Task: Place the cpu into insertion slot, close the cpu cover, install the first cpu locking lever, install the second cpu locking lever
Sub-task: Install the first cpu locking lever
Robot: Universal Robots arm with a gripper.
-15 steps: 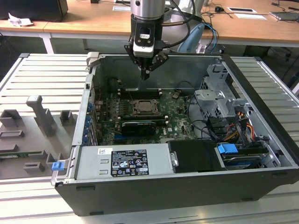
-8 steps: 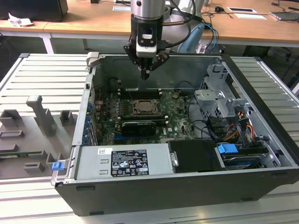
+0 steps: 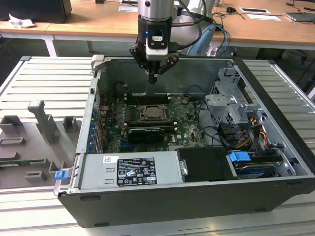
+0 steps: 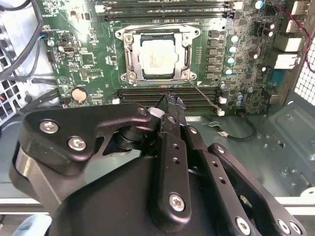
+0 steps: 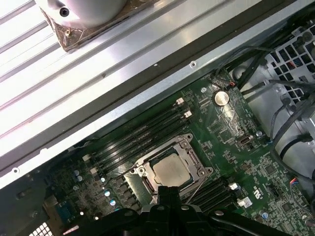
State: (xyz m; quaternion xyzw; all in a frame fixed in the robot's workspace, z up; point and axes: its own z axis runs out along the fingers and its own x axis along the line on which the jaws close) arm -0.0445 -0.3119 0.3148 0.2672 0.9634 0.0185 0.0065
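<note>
Pinched together and empty, the tool (image 4: 172,102) is hanging well above the cpu (image 4: 158,59), which is lying in the insertion slot (image 4: 133,59) framed by the cpu cover (image 4: 186,55), and an off-line descent would be risking a slip off the thin lever wire (image 4: 203,94) onto the board (image 4: 93,64).
</note>
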